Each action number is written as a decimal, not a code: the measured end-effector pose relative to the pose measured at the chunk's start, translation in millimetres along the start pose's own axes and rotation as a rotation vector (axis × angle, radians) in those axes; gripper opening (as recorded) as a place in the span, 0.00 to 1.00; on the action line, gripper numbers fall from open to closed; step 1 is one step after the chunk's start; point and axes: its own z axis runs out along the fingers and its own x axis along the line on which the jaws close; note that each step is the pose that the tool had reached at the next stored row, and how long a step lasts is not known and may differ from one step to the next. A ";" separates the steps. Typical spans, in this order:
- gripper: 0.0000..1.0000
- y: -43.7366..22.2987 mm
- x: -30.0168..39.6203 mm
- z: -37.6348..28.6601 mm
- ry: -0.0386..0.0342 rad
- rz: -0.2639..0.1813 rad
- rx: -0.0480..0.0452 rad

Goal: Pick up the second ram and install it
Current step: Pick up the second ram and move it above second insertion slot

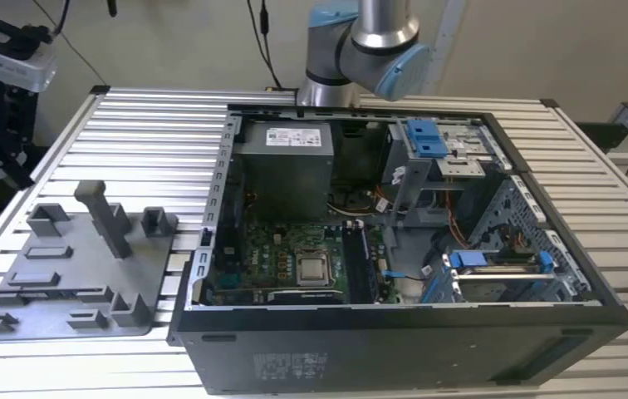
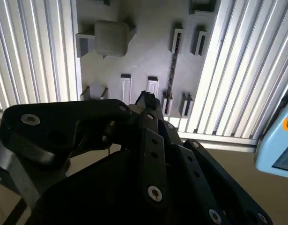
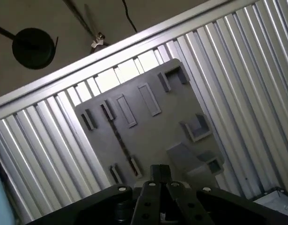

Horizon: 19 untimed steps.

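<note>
The gripper [image 2: 146,99], its fingers apparently together and empty, is held above the grey tray [image 2: 148,28], where the second ram [image 2: 172,70] is stood on edge for grasping.

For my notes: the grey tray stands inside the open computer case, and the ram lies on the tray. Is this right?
No. In the exterior view the grey tray stands outside the open computer case, on the slatted table, at the exterior view's left. The ram does lie on the tray.
</note>
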 end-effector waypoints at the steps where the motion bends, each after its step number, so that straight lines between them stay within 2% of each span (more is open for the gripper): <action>1: 0.11 -0.1 0.2 0.4 -0.0008 -0.012 0.0008; 7: 0.11 -0.5 1.4 3.0 -0.0039 -0.087 0.0037; 12: 0.11 -0.8 2.1 8.2 -0.0042 -0.145 0.0001; 19: 0.11 -1.1 3.4 16.2 0.0009 -0.216 -0.0185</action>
